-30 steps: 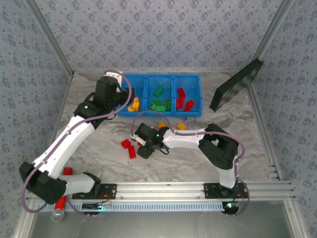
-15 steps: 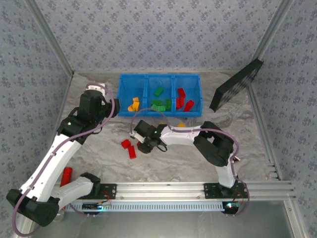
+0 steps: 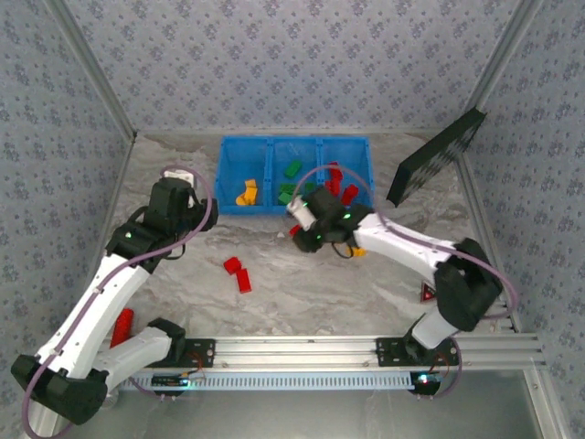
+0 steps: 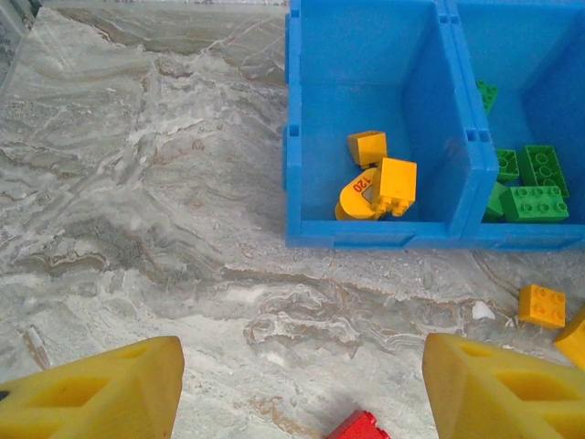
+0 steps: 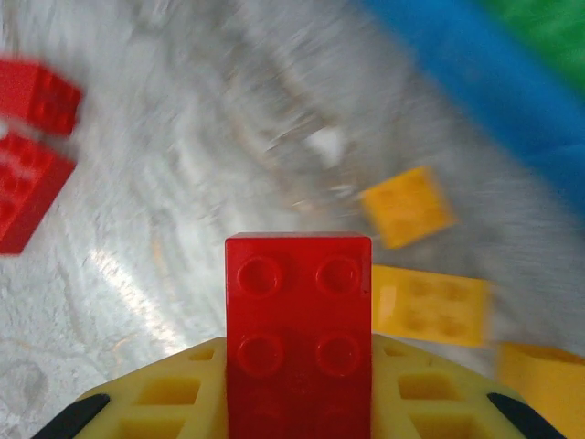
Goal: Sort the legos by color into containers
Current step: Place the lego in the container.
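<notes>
The blue tray (image 3: 274,208) stands at the back of the table. Its left compartment (image 4: 320,110) holds yellow bricks (image 4: 379,178), the middle one green bricks (image 4: 530,187), the right one red bricks (image 3: 340,183). My right gripper (image 3: 300,227) hovers just in front of the tray, shut on a red brick (image 5: 298,329). Below it lie yellow bricks (image 5: 407,207) on the table. My left gripper (image 4: 297,402) is open over bare table left of the tray, its yellow fingers (image 4: 91,393) wide apart. Two red bricks (image 3: 238,273) lie mid-table.
A black flat panel (image 3: 437,157) leans at the back right. A red glittery tube (image 3: 122,322) lies by the left arm's base. A loose yellow brick (image 4: 542,305) sits in front of the tray. Walls close in the table on three sides.
My right gripper has risen from beside the red bricks and swung right and back toward the tray with a red brick. My left gripper has pulled back from the tray's left compartment.
</notes>
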{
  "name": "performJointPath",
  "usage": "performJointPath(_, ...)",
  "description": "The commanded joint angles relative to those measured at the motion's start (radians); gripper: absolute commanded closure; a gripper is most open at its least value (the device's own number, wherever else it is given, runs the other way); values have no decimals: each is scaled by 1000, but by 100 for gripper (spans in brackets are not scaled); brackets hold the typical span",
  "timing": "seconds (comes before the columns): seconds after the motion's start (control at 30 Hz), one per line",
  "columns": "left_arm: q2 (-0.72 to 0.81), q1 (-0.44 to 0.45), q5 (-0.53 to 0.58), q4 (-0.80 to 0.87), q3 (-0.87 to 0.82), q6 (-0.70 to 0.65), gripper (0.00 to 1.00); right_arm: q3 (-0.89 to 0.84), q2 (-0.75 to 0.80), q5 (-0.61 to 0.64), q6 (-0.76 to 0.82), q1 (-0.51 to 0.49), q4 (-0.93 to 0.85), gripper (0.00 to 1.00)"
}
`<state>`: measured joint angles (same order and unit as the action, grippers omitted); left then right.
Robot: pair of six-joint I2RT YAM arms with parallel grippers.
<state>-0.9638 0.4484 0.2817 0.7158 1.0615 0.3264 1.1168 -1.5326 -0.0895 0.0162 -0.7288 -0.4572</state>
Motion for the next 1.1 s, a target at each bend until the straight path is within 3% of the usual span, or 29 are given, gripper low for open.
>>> performJointPath(0.0, -32, -5, -29, 23, -8, -8, 30, 9, 61, -16, 4, 116, -54, 70)
performJointPath(0.17, -65, 2, -88, 1, -32, -8, 30, 115, 24, -11, 7, 261, -43, 69)
performJointPath(0.4, -135, 67, -151, -9, -38, -42, 26, 248, -136, 18, -32, 360, -14, 70)
performJointPath(0.77, -386, 324, -186, -157, 5, -103, 25, 466, -411, 48, -57, 404, -64, 70)
performJointPath(1.07, -665, 414, -268, -242, 158, -211, 26, 564, -525, 72, -73, 422, -114, 70)
